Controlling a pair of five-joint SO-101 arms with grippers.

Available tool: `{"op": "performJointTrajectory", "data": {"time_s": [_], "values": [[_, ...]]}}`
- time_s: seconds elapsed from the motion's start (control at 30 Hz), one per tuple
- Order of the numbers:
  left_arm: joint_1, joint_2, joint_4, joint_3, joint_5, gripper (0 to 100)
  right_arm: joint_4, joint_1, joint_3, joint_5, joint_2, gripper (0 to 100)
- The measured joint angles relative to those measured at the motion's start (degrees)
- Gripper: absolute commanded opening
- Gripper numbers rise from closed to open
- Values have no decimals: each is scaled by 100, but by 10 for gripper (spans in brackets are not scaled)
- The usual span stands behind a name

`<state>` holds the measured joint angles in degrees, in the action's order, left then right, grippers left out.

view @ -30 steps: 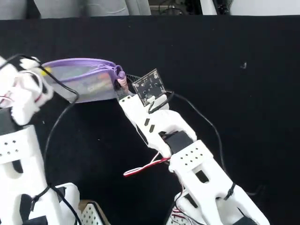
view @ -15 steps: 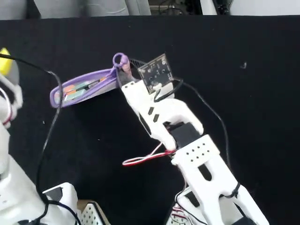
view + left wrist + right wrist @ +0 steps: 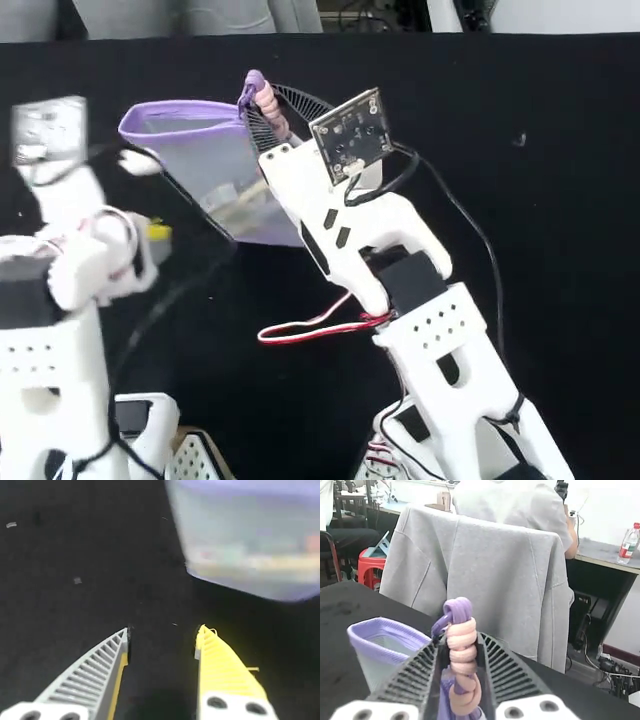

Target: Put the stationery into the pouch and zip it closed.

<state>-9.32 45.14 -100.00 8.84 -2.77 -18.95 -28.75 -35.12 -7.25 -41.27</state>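
We see our right gripper (image 3: 461, 639) clamped on the pink-and-purple zip cord (image 3: 457, 610), dangling the translucent, purple-rimmed pouch (image 3: 190, 150), stationery (image 3: 238, 205) faintly inside, above the table's (image 3: 520, 200) far-left part, our left gripper (image 3: 163, 630) spread, empty, nearby.

Purple-trimmed clear pouch (image 3: 205, 175), pink-and-purple cord (image 3: 462, 645), black table (image 3: 520, 200)

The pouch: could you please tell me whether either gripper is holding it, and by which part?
The right gripper is shut on the pink-and-purple cord at the zipper end of the pouch; the left gripper is open and empty.
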Motion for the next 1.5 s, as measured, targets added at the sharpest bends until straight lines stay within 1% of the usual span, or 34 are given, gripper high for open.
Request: {"op": "performJointTrajectory", "data": {"time_s": [0.07, 0.13, 0.23, 0.37, 0.5, 0.6, 0.67, 0.73, 0.83, 0.93, 1.03, 1.13, 1.23, 1.33, 1.5], "values": [[325, 281, 264, 404, 9, 220, -114, 9, 26, 0, -9, 11], [475, 563, 659, 862, 18, 220, -255, 9, 114, 0, -9, 11], [527, 949, 1459, 1714, 9, 222, -624, 9, 369, -70, -9, 11], [536, 1433, 2470, 2963, -176, 223, -1336, 0, 870, -484, 0, 11], [536, 2075, 2954, 3807, -396, 223, -2233, -211, 1556, -888, 44, 11], [527, 2690, 3015, 4105, -413, 224, -2848, -431, 2092, -1073, 44, 11], [396, 3174, 3007, 4211, -422, 224, -3200, -580, 2374, -1160, 44, 11], [264, 3736, 2884, 4220, -440, 225, -3464, -738, 2576, -1213, 44, 11], [264, 4598, 2629, 4220, -448, 225, -3631, -1029, 2708, -1240, 44, 11], [580, 5371, 2409, 4264, -422, 225, -3640, -1222, 2708, -1240, 44, 11], [1196, 5890, 2233, 4316, -79, 225, -3640, -1284, 2760, -1240, 316, 11], [1758, 5881, 2189, 4334, 9, 225, -3631, -1284, 2796, -1477, 782, 11], [2040, 5881, 2189, 4334, 26, 225, -3543, -1275, 2822, -1635, 1248, 11], [2075, 5934, 2189, 4334, 53, 225, -3253, -1081, 2822, -1653, 1556, 11], [2084, 5934, 2189, 4334, 70, 225, -2708, -378, 2822, -1582, 1679, 11]]}}
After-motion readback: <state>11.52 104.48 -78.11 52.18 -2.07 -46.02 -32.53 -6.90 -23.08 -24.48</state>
